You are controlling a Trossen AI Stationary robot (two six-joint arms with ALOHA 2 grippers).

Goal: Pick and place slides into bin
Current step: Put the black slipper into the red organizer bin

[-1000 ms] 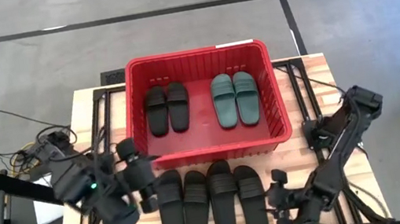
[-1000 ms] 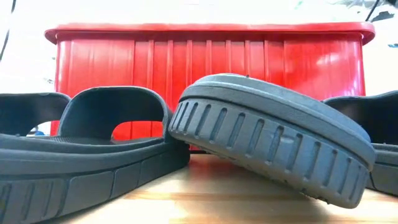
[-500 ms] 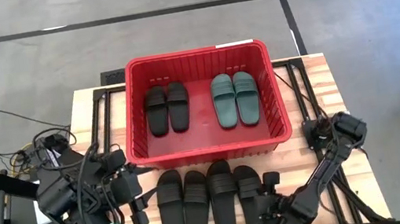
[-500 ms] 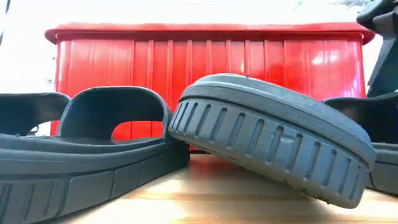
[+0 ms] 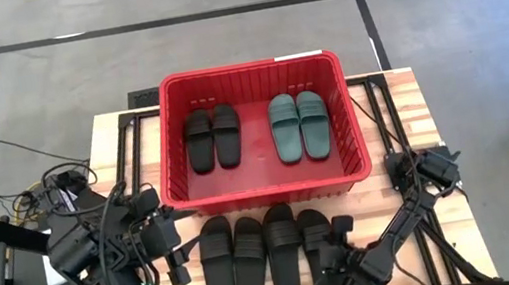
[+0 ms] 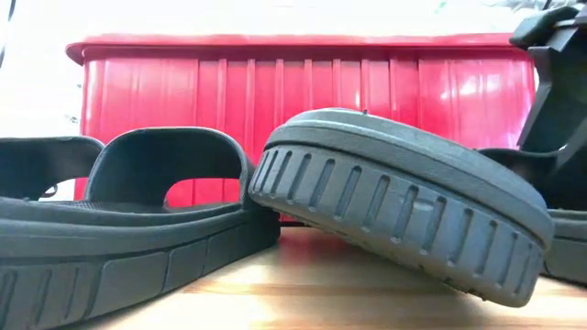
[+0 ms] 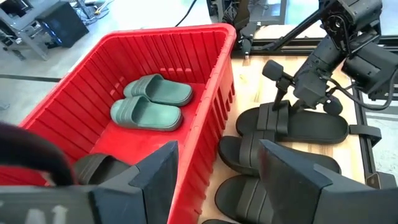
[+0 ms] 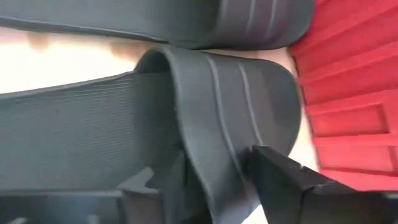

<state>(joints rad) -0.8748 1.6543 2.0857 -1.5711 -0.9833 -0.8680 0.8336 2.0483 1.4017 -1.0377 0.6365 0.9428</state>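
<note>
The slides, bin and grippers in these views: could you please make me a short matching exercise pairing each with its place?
Things:
1. teal-green slides
2. rightmost black slide
3. left gripper
4. bin

Places:
A. beyond the row of four black slides on the table
B. left of that row, fingers open
C. inside the bin, right half
D. under the right gripper, strap between its fingers

Pairs: 1-C, 2-D, 3-B, 4-A

No lettering, brand mark, number or sign can be read on the large red ribbed plastic bin [image 5: 267, 193], the black and teal-green rubber slides [image 5: 251, 257], or the pale wooden table [image 5: 106, 150], though small moulded marks may escape these views.
</note>
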